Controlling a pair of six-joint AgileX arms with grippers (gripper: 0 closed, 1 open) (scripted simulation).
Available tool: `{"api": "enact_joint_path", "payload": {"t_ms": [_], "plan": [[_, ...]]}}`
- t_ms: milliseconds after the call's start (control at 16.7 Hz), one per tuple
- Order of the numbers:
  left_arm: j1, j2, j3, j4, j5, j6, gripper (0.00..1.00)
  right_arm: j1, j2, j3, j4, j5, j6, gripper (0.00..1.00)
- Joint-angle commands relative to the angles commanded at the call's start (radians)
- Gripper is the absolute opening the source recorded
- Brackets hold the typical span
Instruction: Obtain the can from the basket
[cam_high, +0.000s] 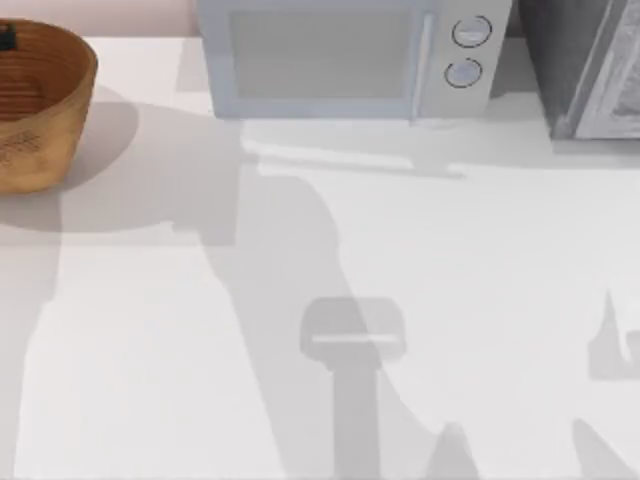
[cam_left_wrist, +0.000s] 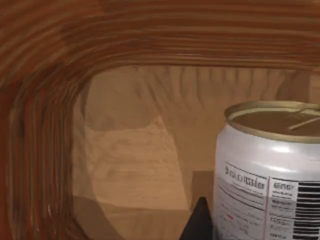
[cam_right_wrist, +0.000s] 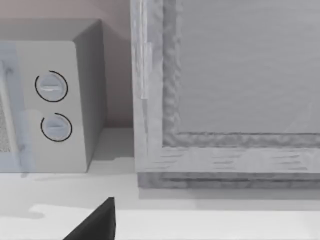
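Inside the basket (cam_left_wrist: 45, 125), the can (cam_left_wrist: 267, 172) stands just beside my left jaws; their state cannot be told.

A table (cam_high: 400, 300) carries a basket (cam_high: 40, 110) at its far left corner. A can (cam_left_wrist: 270, 170) stands upright inside the basket, on its floor near the wall. A microwave (cam_high: 350, 60) sits along the far edge, near the middle. A cabinet (cam_high: 590, 70) stands just beside it at the far right corner.

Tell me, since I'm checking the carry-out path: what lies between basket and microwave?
Bare white table, top view; the basket and microwave stand apart.
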Motion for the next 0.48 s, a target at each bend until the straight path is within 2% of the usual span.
{"api": "enact_joint_path", "payload": {"t_ms": [180,480], "plan": [[-0.002,-0.234,-0.227,0.123,0.022,-0.013,0.00,0.000,0.000,0.000,0.000,0.000,0.000,1.00],[-0.034,-0.738,-0.712,0.300,0.047,-0.031,0.00,0.000,0.000,0.000,0.000,0.000,0.000,1.00]]}}
